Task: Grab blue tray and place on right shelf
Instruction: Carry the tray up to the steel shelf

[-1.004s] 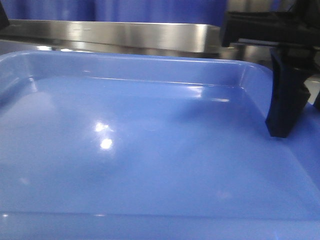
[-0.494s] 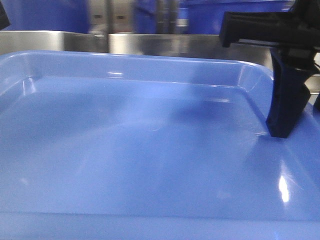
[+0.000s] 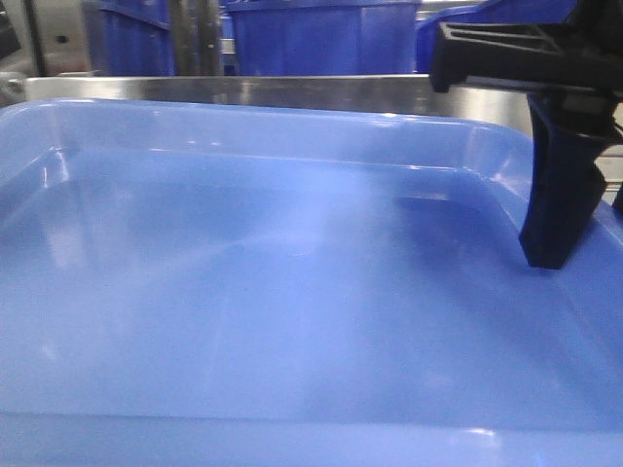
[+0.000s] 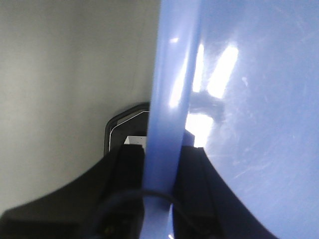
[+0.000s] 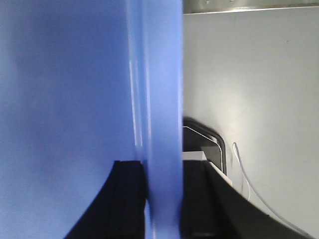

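The blue tray [image 3: 273,292] fills the front view, held level, with its glossy bottom and raised rim showing. My right gripper [image 3: 579,248] is shut on its right rim, with one black finger [image 3: 557,195] inside the tray. In the right wrist view the right gripper [image 5: 162,184] clamps the tray rim [image 5: 159,74] from both sides. In the left wrist view my left gripper [image 4: 160,172] is shut on the tray's left rim [image 4: 172,89]. The right shelf's shiny steel front rail [image 3: 292,90] runs just beyond the tray's far rim.
Deep dark-blue storage bins [image 3: 321,39] stand on the shelf behind the rail, with silver uprights [image 3: 195,37] at the left. A pale floor [image 4: 60,74] lies below the tray, with a thin white cable [image 5: 249,184] on it.
The steel rail has dropped lower in the front view, and the dark-blue bins and uprights have come into sight above it. Both grippers keep their hold on the tray.
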`<state>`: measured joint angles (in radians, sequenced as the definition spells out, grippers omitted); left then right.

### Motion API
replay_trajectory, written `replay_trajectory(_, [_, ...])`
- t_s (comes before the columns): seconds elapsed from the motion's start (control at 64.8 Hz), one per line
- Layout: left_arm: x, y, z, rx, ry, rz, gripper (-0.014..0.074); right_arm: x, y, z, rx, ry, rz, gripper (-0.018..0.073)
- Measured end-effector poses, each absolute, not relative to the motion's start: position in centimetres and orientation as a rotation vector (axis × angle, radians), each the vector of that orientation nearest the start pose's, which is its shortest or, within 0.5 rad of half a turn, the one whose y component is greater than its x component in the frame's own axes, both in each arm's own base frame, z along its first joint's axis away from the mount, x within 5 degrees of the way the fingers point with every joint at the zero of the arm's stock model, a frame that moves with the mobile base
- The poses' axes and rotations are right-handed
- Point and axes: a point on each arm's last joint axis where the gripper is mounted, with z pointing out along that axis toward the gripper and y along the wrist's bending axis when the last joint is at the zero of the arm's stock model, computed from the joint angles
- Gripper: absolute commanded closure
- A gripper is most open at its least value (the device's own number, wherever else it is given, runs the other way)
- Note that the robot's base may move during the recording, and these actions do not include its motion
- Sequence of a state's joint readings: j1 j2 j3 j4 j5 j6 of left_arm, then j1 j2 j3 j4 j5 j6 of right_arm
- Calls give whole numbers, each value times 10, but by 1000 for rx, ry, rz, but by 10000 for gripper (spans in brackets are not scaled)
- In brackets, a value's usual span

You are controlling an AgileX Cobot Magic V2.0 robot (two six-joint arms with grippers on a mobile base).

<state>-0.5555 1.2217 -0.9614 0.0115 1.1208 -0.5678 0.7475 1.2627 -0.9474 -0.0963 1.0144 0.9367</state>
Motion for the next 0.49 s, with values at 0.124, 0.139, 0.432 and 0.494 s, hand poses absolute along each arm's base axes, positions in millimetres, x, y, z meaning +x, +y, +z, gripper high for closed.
replay_trajectory(0.124, [183, -113, 292, -13, 2895, -201, 580, 174, 151, 283, 216, 2836, 266, 347])
replay_trajectory(0.139, [183, -113, 292, -13, 2895, -201, 580, 174, 151, 283, 216, 2836, 266, 347])
replay_trajectory(0.432, [183, -113, 292, -13, 2895, -201, 580, 174, 151, 283, 216, 2836, 266, 347])
replay_trajectory(0.494, [183, -113, 292, -13, 2895, -201, 580, 174, 151, 283, 216, 2836, 266, 347])
